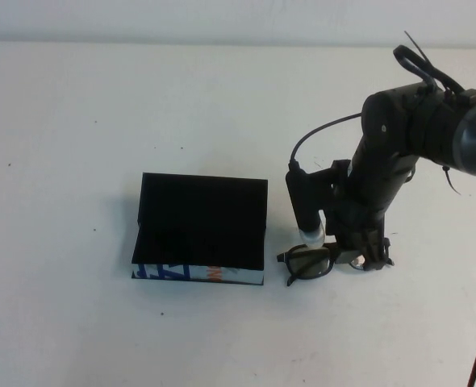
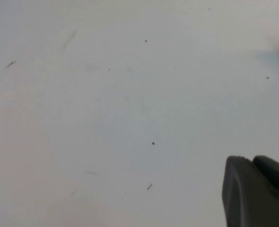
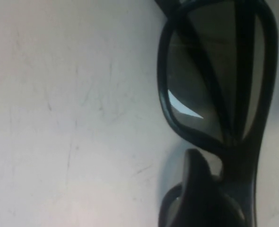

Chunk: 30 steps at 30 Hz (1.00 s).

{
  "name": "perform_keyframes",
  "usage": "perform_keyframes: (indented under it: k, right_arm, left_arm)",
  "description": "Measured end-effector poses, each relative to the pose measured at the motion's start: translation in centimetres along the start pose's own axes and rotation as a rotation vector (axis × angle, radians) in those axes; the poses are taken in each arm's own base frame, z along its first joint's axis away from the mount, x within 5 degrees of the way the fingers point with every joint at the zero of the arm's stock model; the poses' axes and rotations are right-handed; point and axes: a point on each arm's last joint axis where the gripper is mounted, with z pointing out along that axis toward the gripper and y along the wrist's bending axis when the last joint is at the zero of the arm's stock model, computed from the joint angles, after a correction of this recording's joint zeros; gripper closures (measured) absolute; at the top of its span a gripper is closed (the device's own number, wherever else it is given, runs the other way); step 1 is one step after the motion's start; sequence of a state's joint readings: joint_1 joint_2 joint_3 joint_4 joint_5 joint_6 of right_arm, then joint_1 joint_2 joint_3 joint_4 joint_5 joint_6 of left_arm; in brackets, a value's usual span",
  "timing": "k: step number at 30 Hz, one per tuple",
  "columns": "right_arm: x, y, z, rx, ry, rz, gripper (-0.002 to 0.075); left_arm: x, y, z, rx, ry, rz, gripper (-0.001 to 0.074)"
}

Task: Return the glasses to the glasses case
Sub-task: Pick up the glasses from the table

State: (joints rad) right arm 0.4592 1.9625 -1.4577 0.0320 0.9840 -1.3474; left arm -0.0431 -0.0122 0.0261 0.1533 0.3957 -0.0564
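The glasses case [image 1: 201, 272] lies open at the table's middle, its black lid [image 1: 203, 201] raised behind and the white printed side facing front. The dark-framed glasses [image 1: 309, 262] lie on the table just right of the case. My right gripper [image 1: 359, 260] is down at the glasses' right half. In the right wrist view the glasses [image 3: 215, 71] fill the right half, and the right gripper [image 3: 241, 160] is open with one finger on each side of the frame near the bridge. My left gripper [image 2: 253, 163] is outside the high view; its fingers [image 2: 241, 196] are together over bare table.
The white table [image 1: 101, 121] stretches bare to the left, back and front of the case. The right arm [image 1: 399, 137] and its cable [image 1: 319, 133] reach in from the right edge.
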Motion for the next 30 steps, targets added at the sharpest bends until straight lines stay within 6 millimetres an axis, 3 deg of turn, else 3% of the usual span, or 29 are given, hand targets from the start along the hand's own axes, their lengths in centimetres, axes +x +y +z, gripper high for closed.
perform_keyframes:
  k: [8, 14, 30]
  right_arm:
    - [0.1, -0.2, 1.8, -0.029, 0.008, -0.001, 0.0397]
    - [0.1, -0.2, 1.9, -0.028, 0.008, -0.003, 0.0410]
    - [0.1, 0.4, 0.8, -0.066, 0.013, 0.008, 0.0648]
  left_arm:
    - [0.0, 0.0, 0.0, 0.000, 0.000, 0.000, 0.0738]
    - [0.0, 0.0, 0.0, 0.000, 0.000, 0.000, 0.0738]
    - [0.0, 0.0, 0.0, 0.000, 0.000, 0.000, 0.0738]
